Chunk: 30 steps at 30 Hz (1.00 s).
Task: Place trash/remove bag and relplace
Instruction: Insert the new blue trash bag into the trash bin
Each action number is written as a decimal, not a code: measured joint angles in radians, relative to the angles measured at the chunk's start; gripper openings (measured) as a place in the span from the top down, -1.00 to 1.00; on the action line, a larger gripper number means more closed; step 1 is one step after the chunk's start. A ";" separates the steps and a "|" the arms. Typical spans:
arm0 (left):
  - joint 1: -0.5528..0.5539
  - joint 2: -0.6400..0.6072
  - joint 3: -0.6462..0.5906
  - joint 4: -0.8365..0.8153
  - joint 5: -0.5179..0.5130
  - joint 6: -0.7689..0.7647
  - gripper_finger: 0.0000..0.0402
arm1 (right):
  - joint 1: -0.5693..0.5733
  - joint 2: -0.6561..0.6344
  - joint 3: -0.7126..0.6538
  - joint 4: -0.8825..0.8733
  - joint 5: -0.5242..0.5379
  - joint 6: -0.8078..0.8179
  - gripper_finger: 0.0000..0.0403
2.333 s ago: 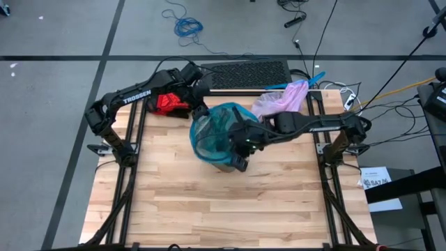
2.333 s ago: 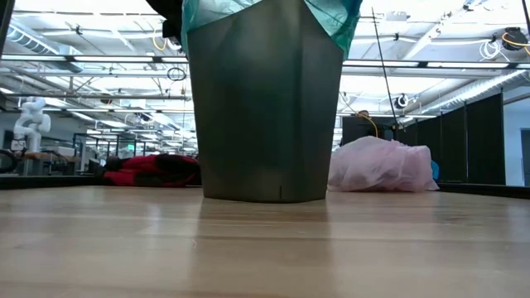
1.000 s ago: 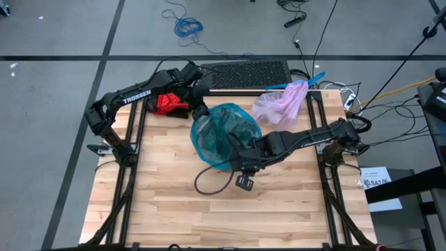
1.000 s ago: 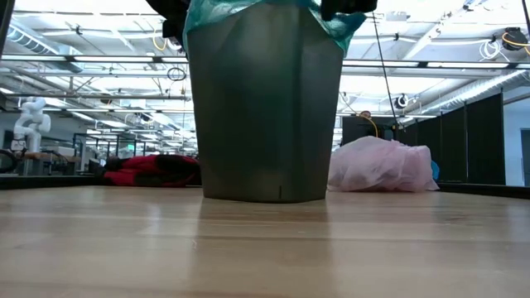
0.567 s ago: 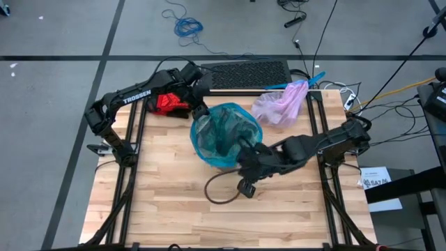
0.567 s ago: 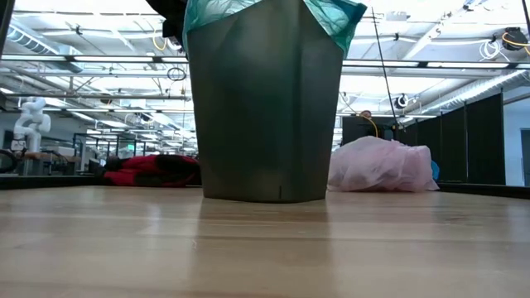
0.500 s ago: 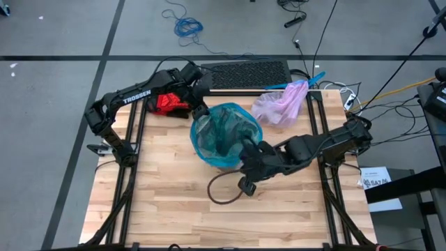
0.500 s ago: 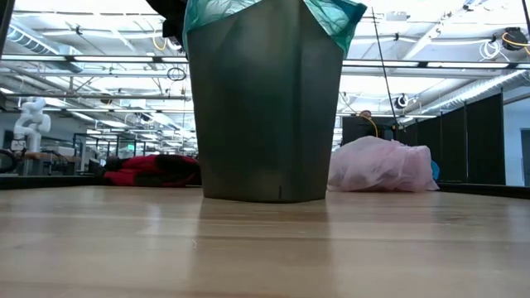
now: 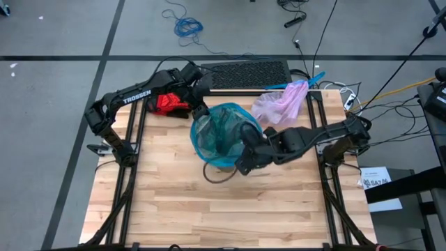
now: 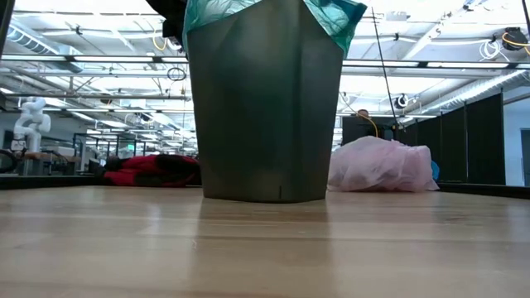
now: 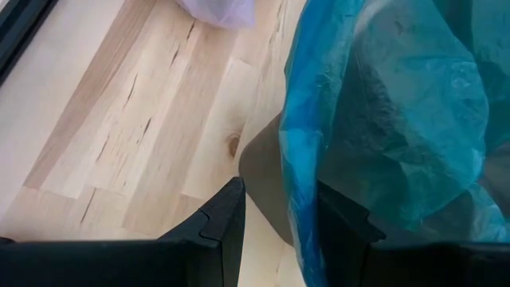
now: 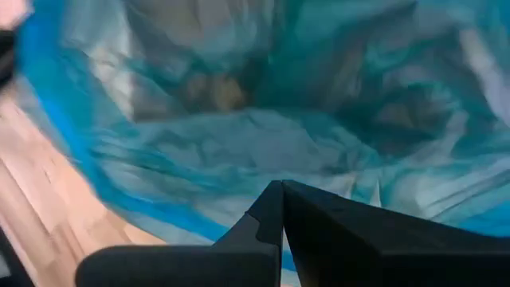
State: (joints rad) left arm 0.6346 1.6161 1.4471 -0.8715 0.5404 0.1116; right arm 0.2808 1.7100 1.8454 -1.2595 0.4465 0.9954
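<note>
Meanwhile, the left hand (image 9: 200,111), part open, straddles the teal bag's edge at the bin (image 10: 265,108) rim, while the right hand (image 9: 241,164), fingers shut and empty, hangs at the bin's near side. On the table (image 9: 174,202) behind, the lilac bag (image 9: 282,101) lies slumped: light, soft, slippery film, likely best gathered at its neck.

The word "TROSSEN" is printed in white capitals along the dark upper link of the left arm (image 9: 137,96). Dark print is carried by a white sheet (image 9: 377,180) beside the desk's right edge, but it cannot be read.
</note>
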 joint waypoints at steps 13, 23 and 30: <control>0.000 0.000 0.000 0.000 -0.004 0.000 0.36 | -0.007 0.063 0.000 0.029 -0.217 -0.123 1.00; -0.001 0.000 0.000 -0.001 -0.009 -0.002 0.37 | -0.007 0.132 0.000 -0.020 -0.156 -0.073 1.00; 0.000 -0.003 0.000 0.026 -0.019 -0.003 0.66 | -0.027 0.142 -0.001 -0.042 -0.135 -0.049 1.00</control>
State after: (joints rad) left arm 0.6346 1.6131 1.4471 -0.8459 0.5209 0.1089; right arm 0.2538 1.8523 1.8446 -1.3017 0.3119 0.9464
